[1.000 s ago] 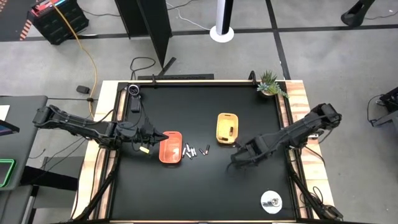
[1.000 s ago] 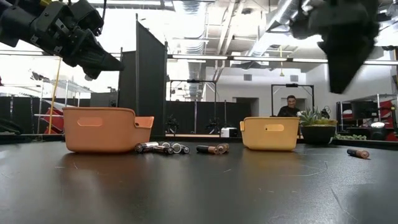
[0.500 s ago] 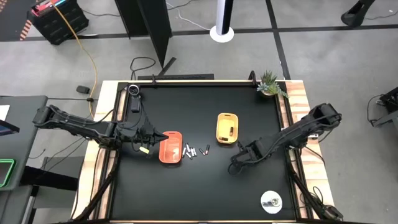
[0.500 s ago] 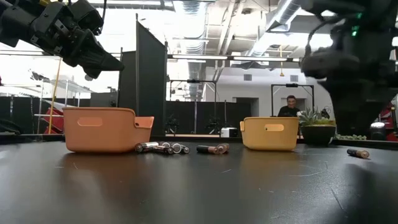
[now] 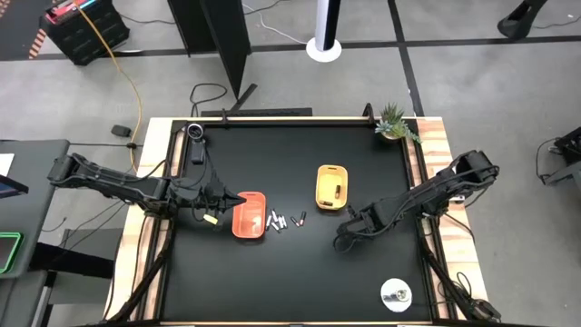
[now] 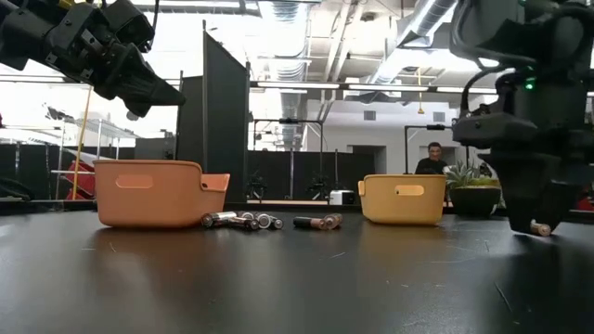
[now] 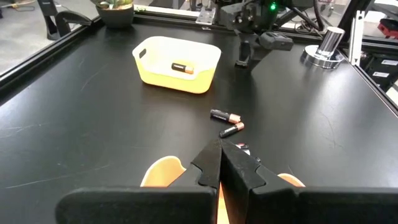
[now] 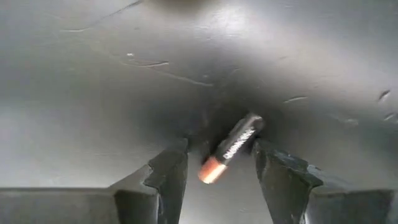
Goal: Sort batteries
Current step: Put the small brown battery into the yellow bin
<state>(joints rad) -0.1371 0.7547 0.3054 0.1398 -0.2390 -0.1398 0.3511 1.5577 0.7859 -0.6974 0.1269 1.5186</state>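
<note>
One battery (image 8: 231,149) lies on the table (image 8: 93,93) between the right gripper's (image 8: 217,167) spread jaws. The left gripper (image 7: 221,163), jaws together, hangs above the orange tray (image 5: 249,216).

The counter (image 8: 93,81) is matt black with fine scuffs – the battery (image 8: 231,148) on it looks glossy dark with a coppery end. Trays (image 7: 180,78) look like smooth plastic, fingers (image 8: 165,177) matt black.

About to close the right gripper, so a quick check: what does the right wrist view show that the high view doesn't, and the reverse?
Only the right wrist view shows the dark, copper-tipped battery lying on the table between the open fingers.

Only the high view shows the layout: orange tray, yellow tray, loose batteries, left gripper beside the orange tray.

Both show the right gripper low over the black table.
</note>
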